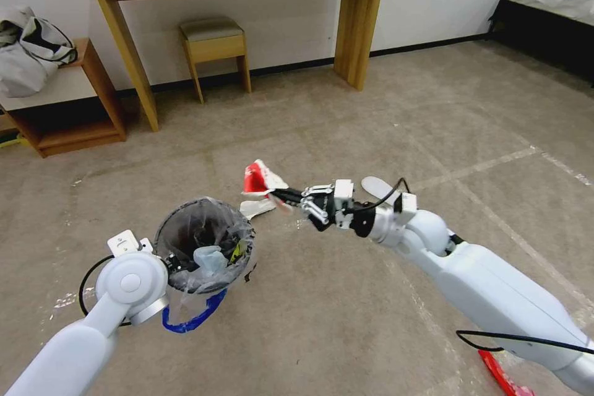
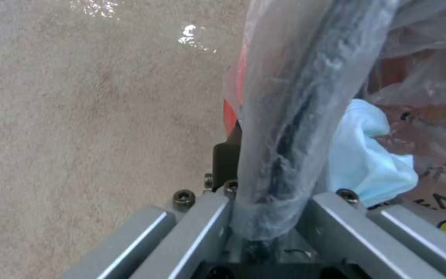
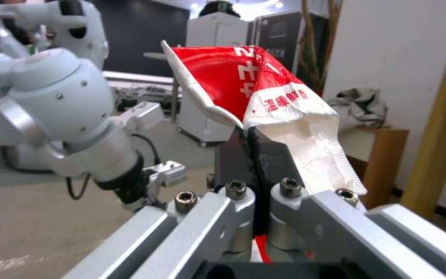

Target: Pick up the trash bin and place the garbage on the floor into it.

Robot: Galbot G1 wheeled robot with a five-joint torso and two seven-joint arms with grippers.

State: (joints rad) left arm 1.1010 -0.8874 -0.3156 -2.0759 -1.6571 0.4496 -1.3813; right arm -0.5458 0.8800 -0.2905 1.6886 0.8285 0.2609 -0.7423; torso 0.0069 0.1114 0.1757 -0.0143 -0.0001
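Head view: your right gripper [image 1: 291, 198], clamped on red-and-white packet [image 1: 260, 178], hangs above floor [image 1: 346, 315]. Trash bin [image 1: 204, 246] mouth lies at 8 o'clock from packet, near, held up by left gripper [image 1: 170, 262] at rim. More litter at 4 o'clock edge.

Left wrist view: left gripper [image 2: 269, 209] closed on bagged bin rim; pale-blue face mask [image 2: 370, 155] inside.

Right wrist view: packet [image 3: 264, 104] pinched in shut jaws, spread across fingertips and drooping to the right.
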